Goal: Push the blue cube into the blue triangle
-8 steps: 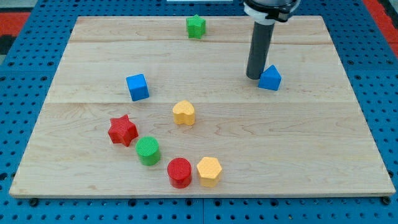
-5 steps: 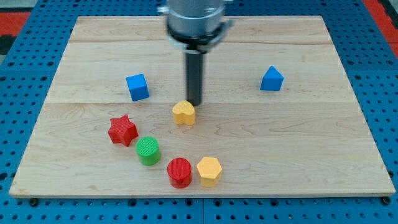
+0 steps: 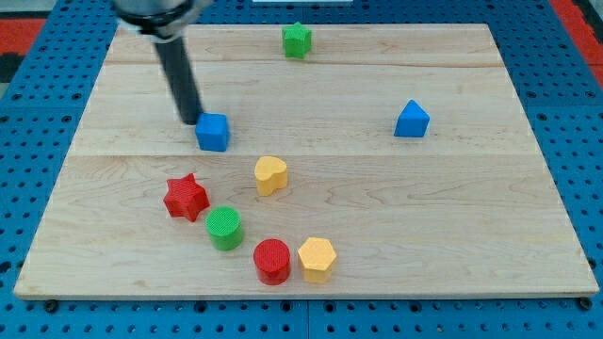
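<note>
The blue cube (image 3: pixel 213 132) sits on the wooden board left of centre. The blue triangle (image 3: pixel 411 120) stands far to its right, near the board's right side. My tip (image 3: pixel 190 120) is down on the board, touching the cube's upper left corner. The rod rises from there toward the view's top left.
A yellow heart block (image 3: pixel 270 175) lies below and right of the cube. A red star (image 3: pixel 186 197), a green cylinder (image 3: pixel 224 228), a red cylinder (image 3: pixel 272 261) and a yellow hexagon (image 3: pixel 317 259) curve along the lower left. A green star (image 3: pixel 297 40) sits at the top edge.
My tip swept from beside the blue triangle leftward across the board to the cube's upper left. The cube shifted slightly right and down. The yellow heart was nudged a little left and down.
</note>
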### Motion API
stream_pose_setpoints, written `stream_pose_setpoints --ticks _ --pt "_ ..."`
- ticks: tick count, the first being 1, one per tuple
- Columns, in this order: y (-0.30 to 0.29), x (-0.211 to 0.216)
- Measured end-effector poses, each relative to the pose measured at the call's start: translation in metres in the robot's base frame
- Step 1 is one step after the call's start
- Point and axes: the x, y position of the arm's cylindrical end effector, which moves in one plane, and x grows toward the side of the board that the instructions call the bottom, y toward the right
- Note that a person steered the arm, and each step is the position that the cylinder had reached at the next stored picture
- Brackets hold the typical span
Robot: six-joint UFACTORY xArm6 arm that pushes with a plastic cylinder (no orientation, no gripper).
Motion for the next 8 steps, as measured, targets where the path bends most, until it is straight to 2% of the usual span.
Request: stream_pose_setpoints --ticks 1,2,3,4,5,6,7,8 --pt "0.026 0.010" --pt "-0.019 0.028" --pt "-0.035 0.062" --pt "-0.004 0.070" --pt "0.004 0.024" --pt "0.042 0.001" --pt "0.077 0.003" --pt "0.050 0.007"
